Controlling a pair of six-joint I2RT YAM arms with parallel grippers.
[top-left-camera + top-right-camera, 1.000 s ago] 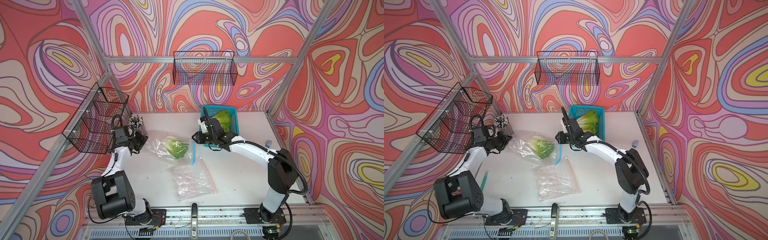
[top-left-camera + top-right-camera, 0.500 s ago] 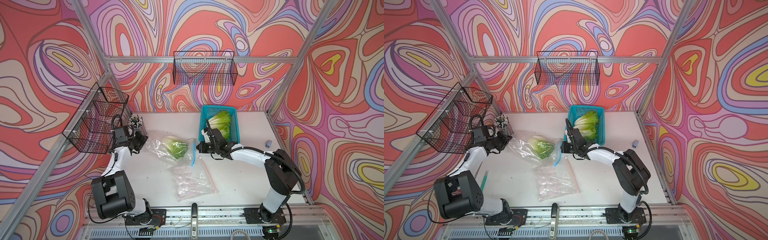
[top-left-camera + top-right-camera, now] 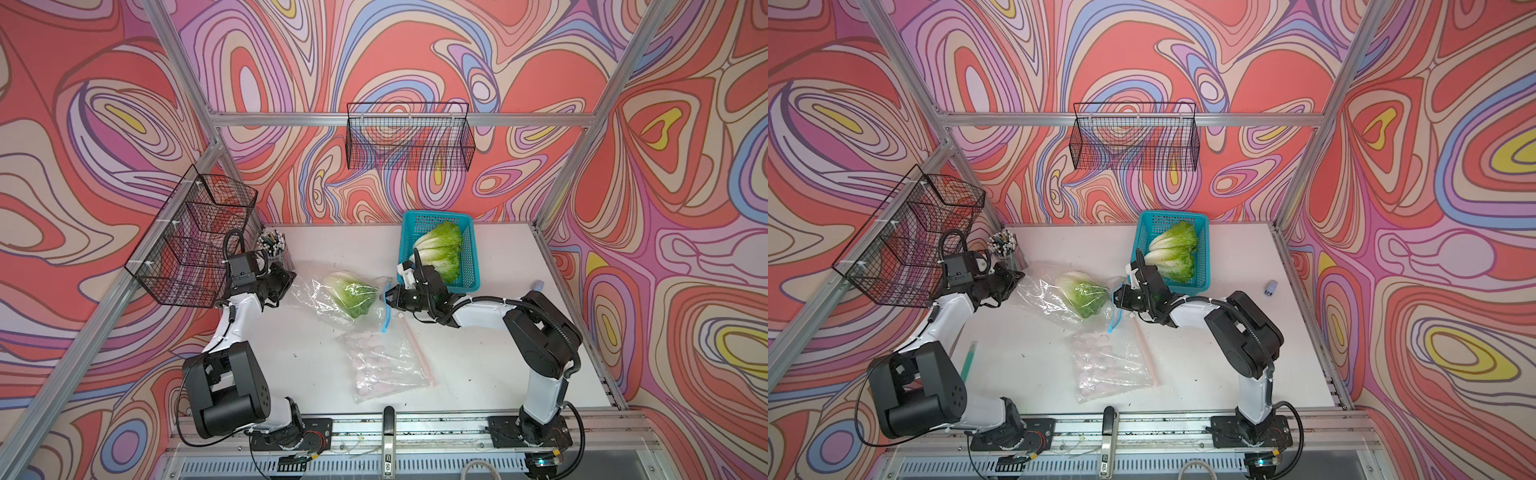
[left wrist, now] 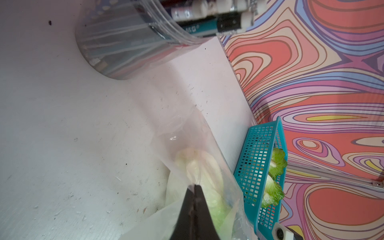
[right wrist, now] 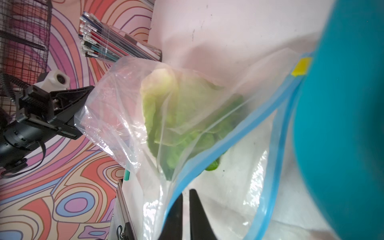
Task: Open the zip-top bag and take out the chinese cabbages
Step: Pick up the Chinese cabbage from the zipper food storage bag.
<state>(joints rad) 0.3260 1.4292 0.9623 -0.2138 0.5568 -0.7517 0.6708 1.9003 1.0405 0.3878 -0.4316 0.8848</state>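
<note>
Two bags on the table (image 3: 478,374). The near bag (image 3: 382,365) lies flat with pale pink bits inside and a pink strip along one edge; neither claw touches it. Just behind it is the zip bag (image 3: 320,299), clear with a blue zip. Its mouth gapes toward the right arm.

One cabbage (image 3: 351,293) is inside the zip bag, white base toward the left arm and green tips at the mouth.

Left claw (image 4: 194,187): jaws together, pinching film at the bag's closed end. Also seen in a top view (image 3: 291,279).

Right claw (image 5: 185,192): at the blue zip rim, thin gap between the jaws. Can't tell if any film is pinched. Low over the table in both top views (image 3: 1116,298).

Further back, a teal basket (image 3: 473,257) sits just behind the right claw with two cabbages (image 3: 440,249) in it, side by side, tips toward the right. A pen cup (image 3: 272,245) stands at the back beside the left claw. Wire racks hang on the left wall (image 3: 195,241) and back wall (image 3: 409,141).
</note>
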